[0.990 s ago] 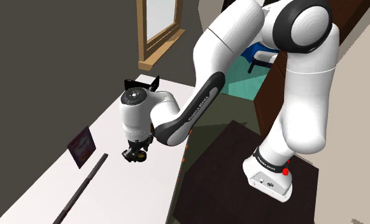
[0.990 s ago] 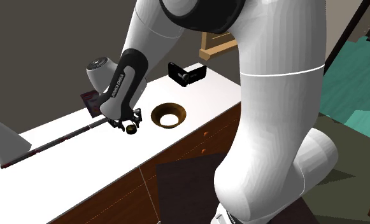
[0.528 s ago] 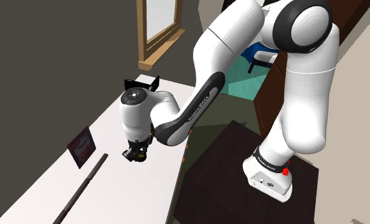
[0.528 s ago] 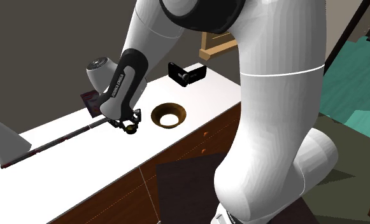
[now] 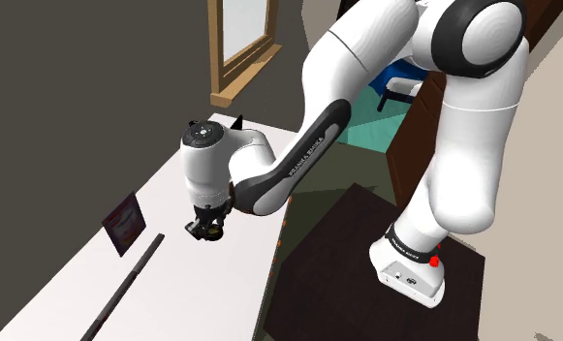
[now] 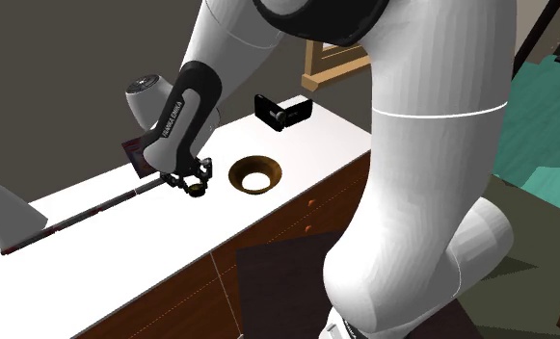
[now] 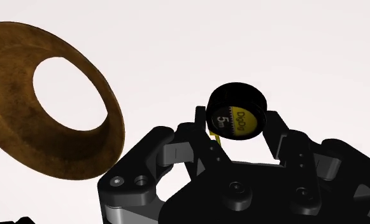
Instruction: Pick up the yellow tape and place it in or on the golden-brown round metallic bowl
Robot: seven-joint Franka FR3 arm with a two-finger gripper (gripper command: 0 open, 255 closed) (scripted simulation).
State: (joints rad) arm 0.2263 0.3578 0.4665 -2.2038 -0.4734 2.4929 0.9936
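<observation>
Hand: the black hand [image 5: 206, 231] points down at the middle left of the shoulder view, closed on the tape and clasping it from both sides.
Tape: a round black-cased measuring tape [image 7: 237, 109] with a yellow face marked "5m", gripped in the hand; it is left of centre in the second exterior view, just beside the bowl and outside it.
Bowl: golden-brown and round [image 6: 239, 174], standing upright on the surface to the right of the hand in the second exterior view.
Surface: a white top [image 6: 335, 144] running from lower left to upper right of the second exterior view.
Rod: a long dark rod [image 6: 94, 207] lies on the surface, reaching toward the lower left from near the hand.
Card: a small dark purplish card [image 5: 124, 223] stands left of the hand in the shoulder view.
Camcorder: a black camcorder [image 6: 282, 113] sits above and to the right of the bowl, apart from it.
Stand: a dark box [image 5: 347, 242] at the shoulder view's lower right.
</observation>
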